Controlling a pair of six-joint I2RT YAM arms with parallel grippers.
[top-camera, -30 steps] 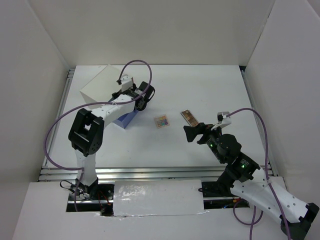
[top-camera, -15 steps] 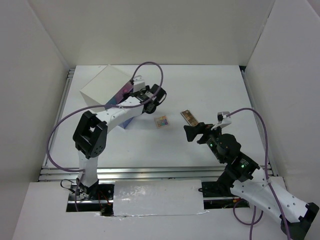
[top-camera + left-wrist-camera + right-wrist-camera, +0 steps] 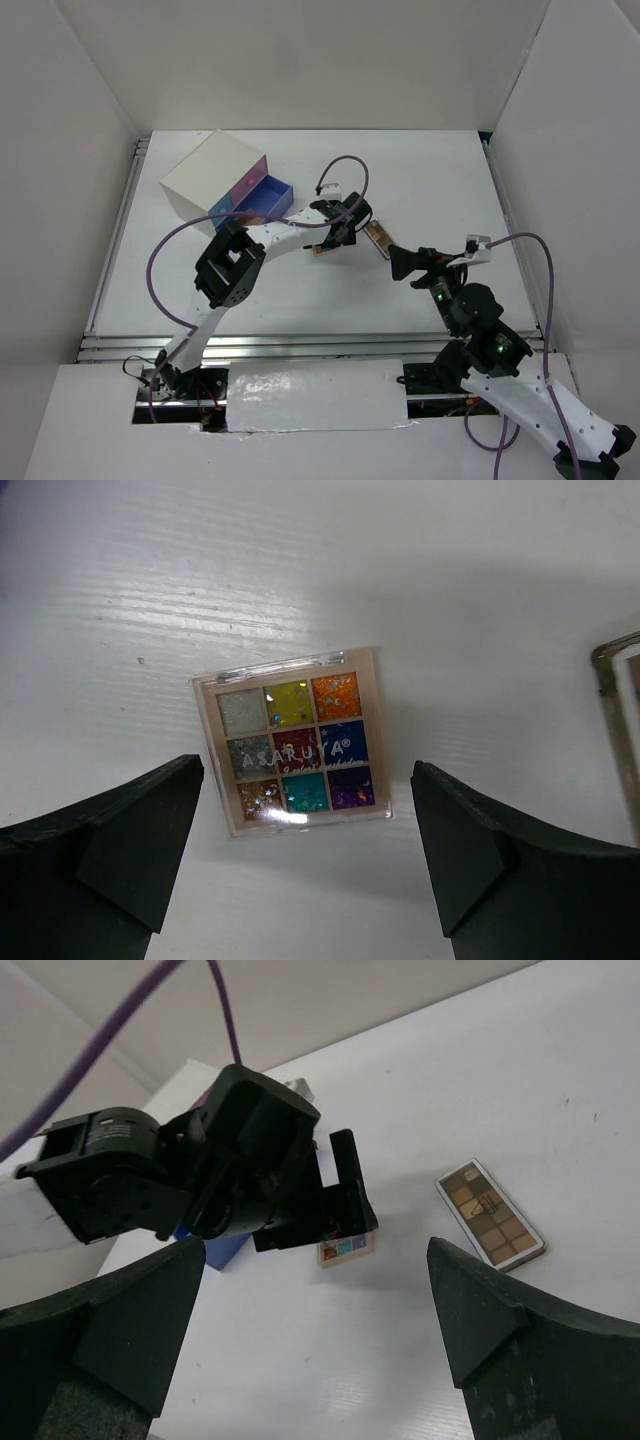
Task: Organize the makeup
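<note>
The left pincer [image 3: 305, 780] is held spread above the square palette [image 3: 293, 740], the right pincer [image 3: 318, 1250] spread near it.

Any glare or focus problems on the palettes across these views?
Left wrist: square palette is sharp, with small glare streaks along the top and bottom edges of its clear lid; the left claw has dark, soft fingers. Right wrist: long palette is readable; the right claw is blurred in the foreground. Top external: even light, soft shadows, square palette mostly hidden under the left claw.
</note>
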